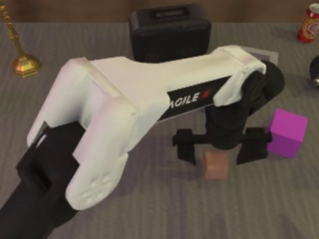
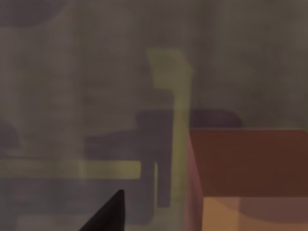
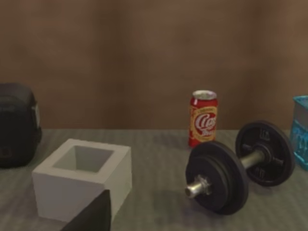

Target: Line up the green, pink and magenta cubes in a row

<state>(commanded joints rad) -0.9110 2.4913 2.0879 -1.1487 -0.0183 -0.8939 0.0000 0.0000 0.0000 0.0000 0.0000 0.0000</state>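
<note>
Pink cube (image 1: 216, 165) sits on the table (image 1: 149, 209) right of centre, and the left gripper (image 1: 222, 148) hangs straight above it, fingers (image 1: 185, 146) spread wide and holding nothing. That arm stretches in from the lower left, wrist bent downward. Magenta cube (image 1: 287, 132) stands just beside the right-hand finger (touching? can't tell). Up close, the pink cube (image 2: 250, 178) looms large in the left wrist view.

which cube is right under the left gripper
The small pink cube, sitting between the left gripper fingers; the larger magenta cube stands off to its right.
</note>
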